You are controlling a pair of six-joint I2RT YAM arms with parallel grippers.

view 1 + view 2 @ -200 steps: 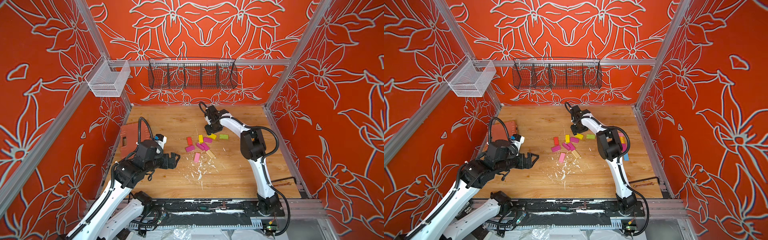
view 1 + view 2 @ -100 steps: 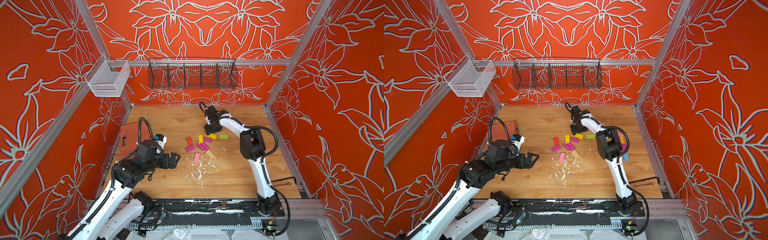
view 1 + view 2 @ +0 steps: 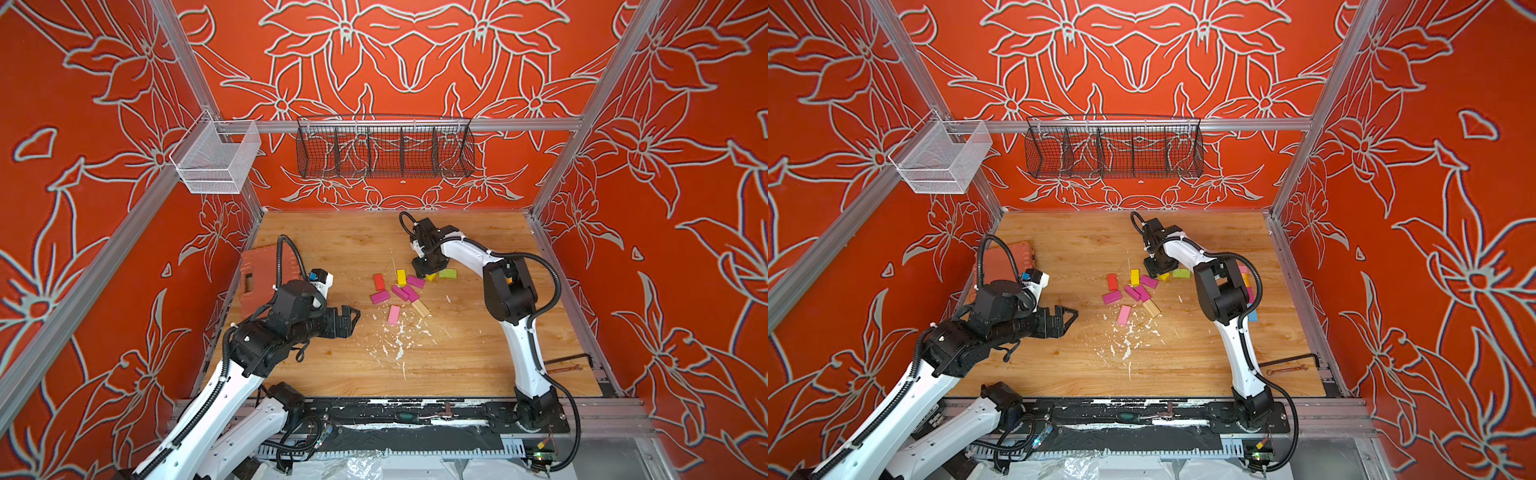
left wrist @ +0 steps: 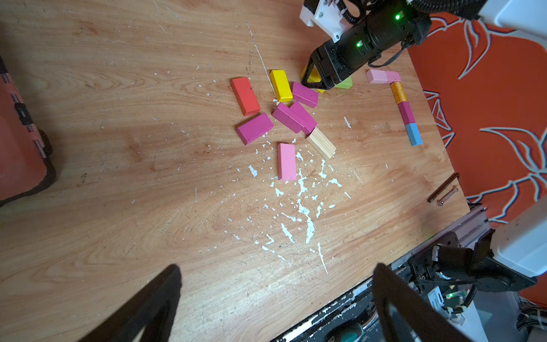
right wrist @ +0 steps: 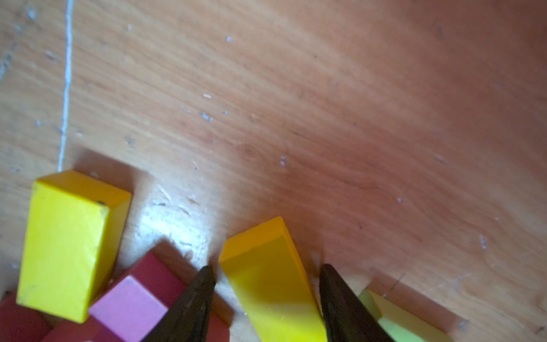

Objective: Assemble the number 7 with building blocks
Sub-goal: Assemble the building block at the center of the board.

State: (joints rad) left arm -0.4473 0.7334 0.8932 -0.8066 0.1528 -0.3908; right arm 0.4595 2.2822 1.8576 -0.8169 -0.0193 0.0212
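Observation:
My right gripper is down at the table, open, its fingers straddling a yellow block; one finger touches it, and a thin gap shows at the other. The same block peeks out beside the green block. Loose blocks lie mid-table: another yellow, red, magenta, pink, bare wood. The number 7 lies by the right wall: light pink bar, then an orange, magenta and blue stem. My left gripper hovers open and empty, left of the blocks.
A red-brown tool case lies against the left wall. White chips litter the wood in front of the blocks. A wrench lies at the front right. A black wire basket and a white mesh basket hang on the walls.
The right gripper has moved down over the yellow block from just behind it. The left arm and the blocks have not moved.

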